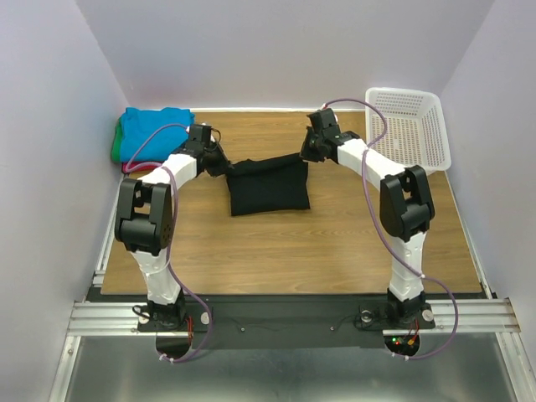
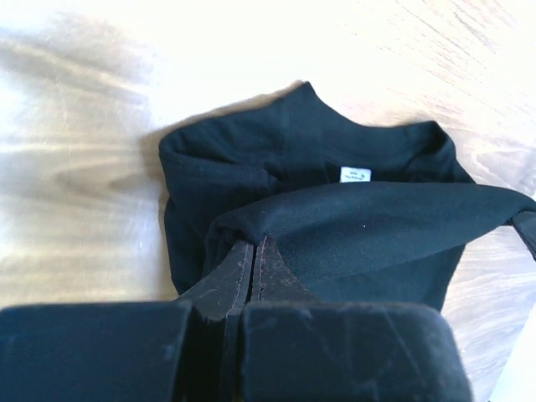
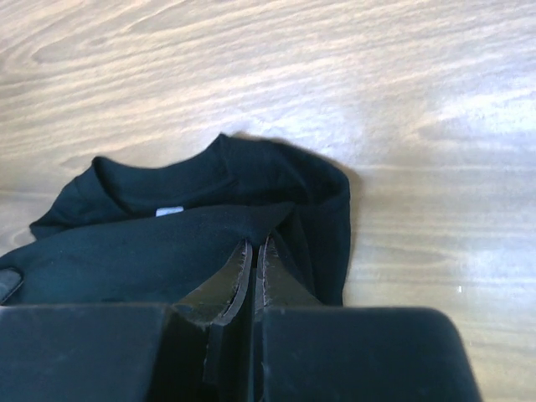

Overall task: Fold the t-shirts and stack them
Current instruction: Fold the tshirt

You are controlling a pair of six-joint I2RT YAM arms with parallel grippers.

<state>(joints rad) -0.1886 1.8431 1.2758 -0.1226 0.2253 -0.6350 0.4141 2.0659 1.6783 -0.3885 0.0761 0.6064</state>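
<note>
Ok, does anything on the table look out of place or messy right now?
Nothing stands out. The black t-shirt is mid-fold: the left fingers and right fingers pinch one edge, raised above the rest. The folded stack sits tidy in the far left corner, the white basket upright far right.

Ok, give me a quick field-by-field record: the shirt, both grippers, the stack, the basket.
black shirt: middle of the table, partly folded, one edge lifted and stretched between both grippers
label: white, showing at the neck
left gripper: fingers shut on the lifted edge's left end
right gripper: fingers shut on its right end
stack: far left corner, turquoise on top, green and red under it
basket: far right corner, apart from the shirt
</note>
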